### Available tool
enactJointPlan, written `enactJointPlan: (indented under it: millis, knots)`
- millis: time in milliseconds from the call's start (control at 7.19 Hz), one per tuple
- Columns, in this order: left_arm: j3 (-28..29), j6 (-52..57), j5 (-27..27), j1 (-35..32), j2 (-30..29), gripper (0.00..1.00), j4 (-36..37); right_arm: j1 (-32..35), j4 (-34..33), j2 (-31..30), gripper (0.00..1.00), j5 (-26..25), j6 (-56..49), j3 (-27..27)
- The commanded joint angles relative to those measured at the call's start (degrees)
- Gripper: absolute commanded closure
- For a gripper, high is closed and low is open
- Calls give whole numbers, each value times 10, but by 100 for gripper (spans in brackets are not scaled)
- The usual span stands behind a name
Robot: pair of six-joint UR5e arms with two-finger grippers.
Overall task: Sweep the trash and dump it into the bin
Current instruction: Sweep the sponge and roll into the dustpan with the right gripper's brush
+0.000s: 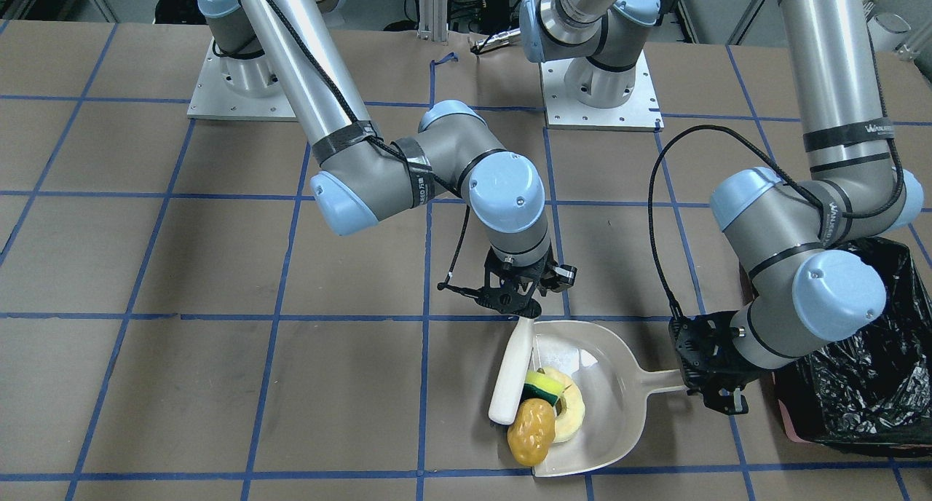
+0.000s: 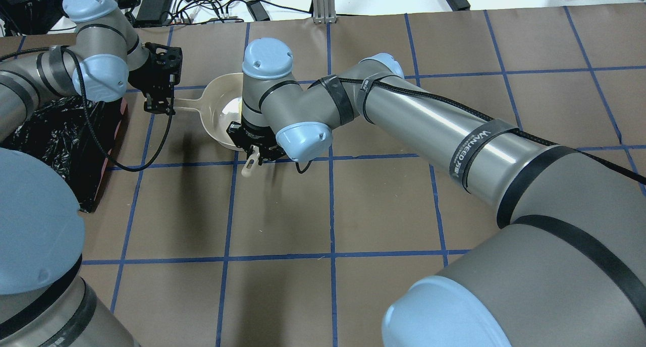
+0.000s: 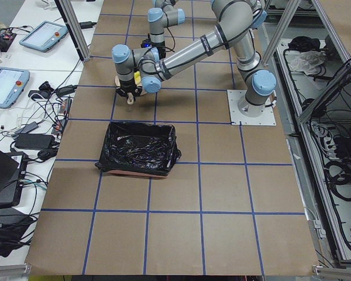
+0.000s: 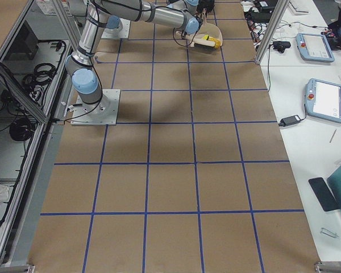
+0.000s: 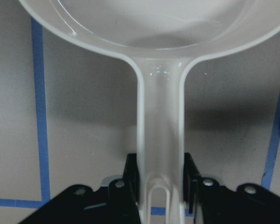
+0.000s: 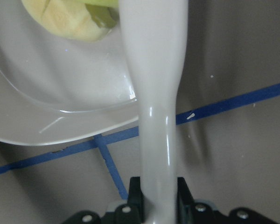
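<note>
The beige dustpan is held above the table. My left gripper is shut on its handle. My right gripper is shut on the handle of a white brush, which stands along the pan's open mouth. The yellow sponge piece with the dark green face and the pale yellow curved slice lie inside the pan. The glossy yellow-brown lump sits at the pan's mouth, next to the brush's end. The bin, lined with a black bag, stands just behind my left wrist.
The table is brown paper with a blue tape grid. The two arm bases stand at its far edge. In the overhead view the bin is at the left edge, close to the dustpan.
</note>
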Motion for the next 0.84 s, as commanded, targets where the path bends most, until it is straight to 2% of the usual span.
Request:
enactJointPlan:
  millis: [0, 418, 696]
  knots:
    - [-1, 0, -3, 0, 1, 89, 0, 13, -9, 5, 100, 14, 18, -14]
    - [-1, 0, -4, 1, 3, 89, 0, 42, -40, 6, 100, 27, 49, -17]
    - [-2, 0, -5, 1, 3, 89, 0, 44, -35, 0, 100, 22, 43, -24]
